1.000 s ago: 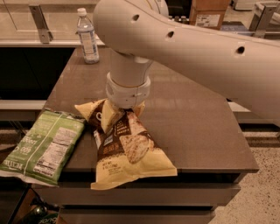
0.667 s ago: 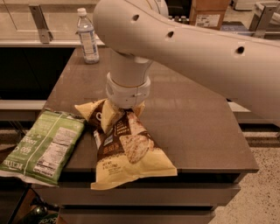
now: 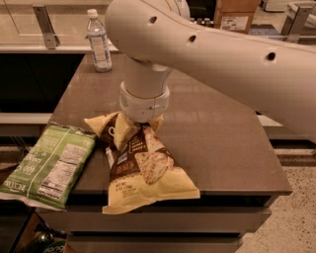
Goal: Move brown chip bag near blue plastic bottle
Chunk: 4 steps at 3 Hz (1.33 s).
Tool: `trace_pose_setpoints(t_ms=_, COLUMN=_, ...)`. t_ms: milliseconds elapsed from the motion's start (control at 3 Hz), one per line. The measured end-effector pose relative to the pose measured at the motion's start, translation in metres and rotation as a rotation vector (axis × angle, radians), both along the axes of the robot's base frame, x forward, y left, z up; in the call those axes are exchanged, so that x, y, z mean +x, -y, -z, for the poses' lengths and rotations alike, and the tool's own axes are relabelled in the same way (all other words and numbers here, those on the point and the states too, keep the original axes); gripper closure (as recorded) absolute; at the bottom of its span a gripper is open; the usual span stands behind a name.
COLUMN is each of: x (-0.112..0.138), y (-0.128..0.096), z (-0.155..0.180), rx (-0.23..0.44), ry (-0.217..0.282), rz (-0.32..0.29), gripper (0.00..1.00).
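Note:
The brown chip bag (image 3: 143,168) lies near the table's front edge, its pale yellow lower end hanging a little over the edge. Its top end is bunched and folded up under my arm. My gripper (image 3: 140,123) is pressed down onto that bunched top end, hidden below the white wrist collar. The blue plastic bottle (image 3: 98,41), clear with a white cap and pale label, stands upright at the table's far left corner, well apart from the bag.
A green chip bag (image 3: 49,167) with a white label lies at the front left, overhanging the dark table (image 3: 217,123). My large white arm spans the upper right. A cardboard box (image 3: 236,15) stands behind the table.

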<state>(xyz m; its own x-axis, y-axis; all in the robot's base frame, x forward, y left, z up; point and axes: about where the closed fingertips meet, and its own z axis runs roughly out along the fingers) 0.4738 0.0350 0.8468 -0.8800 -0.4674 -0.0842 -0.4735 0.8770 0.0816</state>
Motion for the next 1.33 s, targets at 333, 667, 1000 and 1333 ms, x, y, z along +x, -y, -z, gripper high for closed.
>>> trace_pose_setpoints(t_ms=333, x=0.025, y=0.008, z=-0.02, rx=0.012, ry=0.029, rz=0.018, gripper=1.0)
trace_pose_setpoints(t_ms=667, x=0.073, y=0.021, z=-0.058, rx=0.037, ry=0.085, rz=0.053, gripper=1.0)
trace_pose_setpoints(t_ms=1000, x=0.114, y=0.031, z=-0.092, rx=0.061, ry=0.135, rz=0.08, gripper=1.0)
trace_pose_setpoints(t_ms=1333, x=0.169, y=0.038, z=-0.094, rx=0.05, ry=0.147, rz=0.087, gripper=1.0)
